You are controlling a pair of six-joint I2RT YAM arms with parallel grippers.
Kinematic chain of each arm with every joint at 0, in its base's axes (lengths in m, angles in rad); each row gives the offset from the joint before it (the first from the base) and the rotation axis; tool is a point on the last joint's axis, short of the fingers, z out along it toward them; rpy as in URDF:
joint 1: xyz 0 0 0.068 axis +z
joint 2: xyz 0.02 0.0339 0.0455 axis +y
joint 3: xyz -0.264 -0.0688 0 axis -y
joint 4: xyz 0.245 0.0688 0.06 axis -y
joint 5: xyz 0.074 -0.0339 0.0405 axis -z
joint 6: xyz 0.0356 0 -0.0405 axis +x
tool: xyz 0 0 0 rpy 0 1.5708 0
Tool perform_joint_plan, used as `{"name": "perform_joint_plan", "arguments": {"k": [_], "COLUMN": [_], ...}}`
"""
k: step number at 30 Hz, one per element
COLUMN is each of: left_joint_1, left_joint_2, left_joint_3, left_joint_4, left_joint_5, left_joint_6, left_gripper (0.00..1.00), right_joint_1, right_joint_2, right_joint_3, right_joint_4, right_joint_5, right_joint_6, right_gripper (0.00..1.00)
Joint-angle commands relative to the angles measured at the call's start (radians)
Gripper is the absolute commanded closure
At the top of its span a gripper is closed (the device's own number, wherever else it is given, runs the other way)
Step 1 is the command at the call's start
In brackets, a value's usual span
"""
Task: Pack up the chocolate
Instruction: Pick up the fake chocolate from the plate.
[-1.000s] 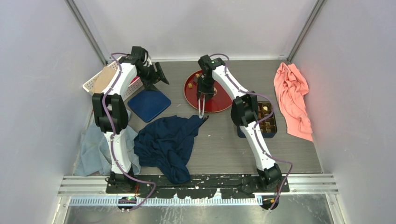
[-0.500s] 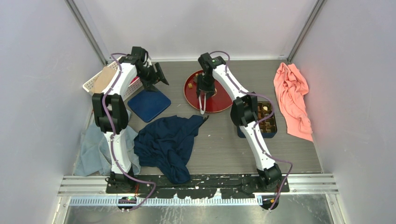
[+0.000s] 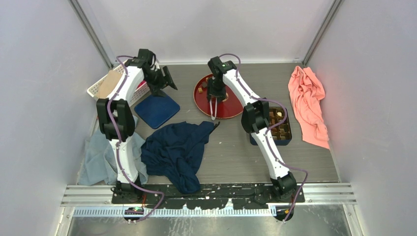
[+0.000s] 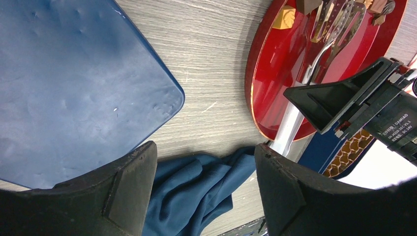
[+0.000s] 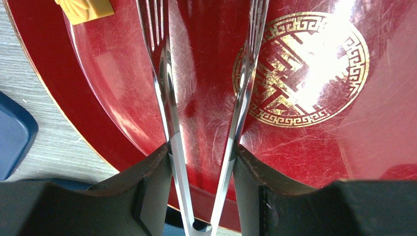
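Right claw: the right claw (image 5: 199,162) is clamped on silver metal tongs (image 5: 164,88), one pad on each arm. The tong blades stand apart and reach out over the round red tray with a gold emblem (image 5: 113,113).
Chocolate, tray: a pale yellow shell-shaped chocolate (image 5: 83,9) lies on the red surface just left of the left blade, well ahead of the claw. In the left wrist view, brown pieces (image 4: 307,5) sit close by the tong tips.
Chocolate, box: more pieces (image 3: 279,114) sit in compartments of the navy square box (image 3: 285,140), right of the tray and partly behind the right arm.
Left claw: the left claw (image 4: 205,162) is spread wide, hovering over the grey wood-grain table (image 4: 216,73) between a flat navy square lid (image 4: 74,88) and the tray.
Nearby: a dark blue cloth (image 3: 177,147) lies crumpled just on the near side of the tray.
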Motion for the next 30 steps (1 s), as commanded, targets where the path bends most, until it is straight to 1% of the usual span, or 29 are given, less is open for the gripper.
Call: {"name": "perform_joint_plan", "arguments": {"k": [1,3,6,13,15,25,30], "left_joint_1": [0.009,0.009,0.009,0.009,0.009,0.009,0.009], "left_joint_2": [-0.071,-0.073,-0.074,-0.081,-0.085,-0.089,-0.083], "left_joint_3": [0.020,0.018,0.011,-0.004,-0.008,-0.022,-0.018], "left_joint_4": [-0.007,-0.006,-0.001,0.011,0.013,0.031,0.033], "left_joint_5": [0.001,0.000,0.004,0.016,0.015,0.027,0.030], "left_joint_6": [0.023,0.024,0.021,0.010,0.011,0.002,0.001], "left_gripper": [0.27,0.27,0.27,0.27,0.27,0.27,0.27], "right_joint_1": [0.005,0.005,0.004,0.004,0.003,0.005,0.004], "right_joint_2": [-0.019,-0.032,-0.070,-0.154,-0.190,-0.403,-0.478], "right_joint_3": [0.045,0.029,-0.029,-0.117,-0.171,-0.443,-0.526], "right_joint_4": [0.035,0.026,0.025,0.028,0.033,0.086,0.098], "right_joint_5": [0.052,0.066,0.093,0.146,0.151,0.135,0.114], "right_joint_6": [-0.015,-0.014,-0.014,-0.023,-0.029,-0.037,-0.041], "right_gripper": [0.50,0.51,0.56,0.61,0.63,0.65,0.65]}}
